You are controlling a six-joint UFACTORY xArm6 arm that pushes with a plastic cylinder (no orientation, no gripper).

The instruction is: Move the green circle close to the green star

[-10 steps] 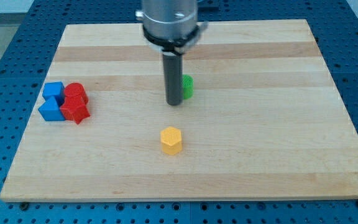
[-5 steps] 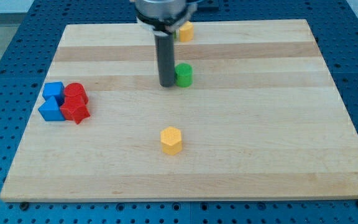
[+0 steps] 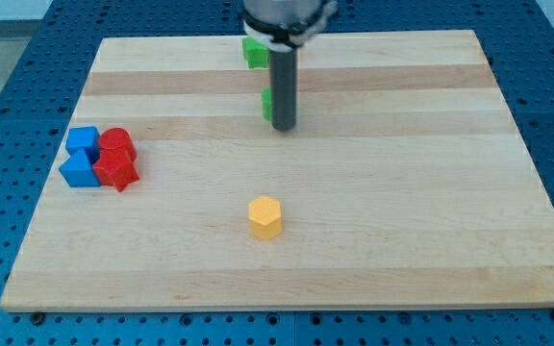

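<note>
The green circle (image 3: 267, 104) lies in the upper middle of the wooden board, mostly hidden behind my rod; only a sliver of its left side shows. My tip (image 3: 284, 128) is against the circle's right and lower side. The green star (image 3: 254, 52) sits near the board's top edge, a short way above the circle and slightly to its left, partly covered by the arm's body.
A yellow hexagon (image 3: 265, 216) lies below the tip in the lower middle. At the view's left, two blue blocks (image 3: 82, 157) and two red blocks (image 3: 116, 159) are bunched together. The board (image 3: 431, 192) rests on a blue perforated table.
My tip went from the green circle's left side to its right side. The circle shifted up and left. The green star has come into view; the yellow block at the top is now hidden.
</note>
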